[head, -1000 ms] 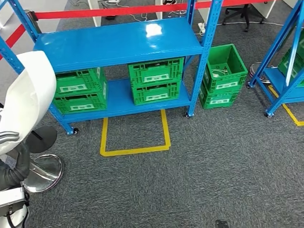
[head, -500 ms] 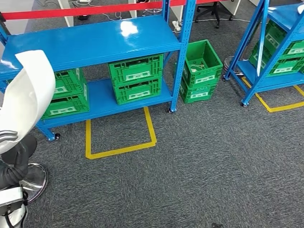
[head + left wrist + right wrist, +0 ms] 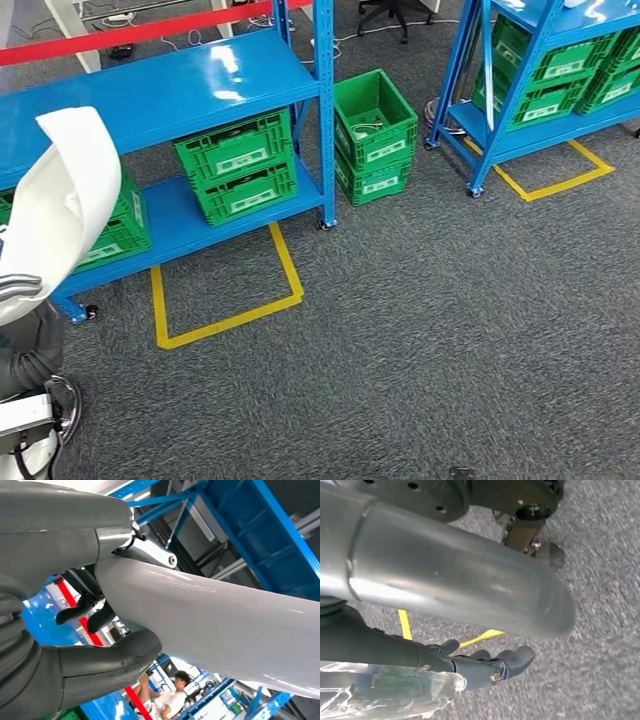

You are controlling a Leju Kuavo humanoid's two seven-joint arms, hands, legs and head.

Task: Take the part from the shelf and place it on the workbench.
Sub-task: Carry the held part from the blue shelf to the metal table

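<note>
Cables in topmost floor crate (image 3: pixel 375 115)

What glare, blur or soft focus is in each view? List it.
Head view: ceiling-light glare on the blue shelf top; carpet sharp. Left wrist view: the white part carries long highlights; the left hand up close is soft, the background blurred. Right wrist view: the right hand is soft and the carpet smeared.

Curved white part (image 3: pixel 64 205) in left robot hand (image 3: pixel 30 350), raised upright.
</note>
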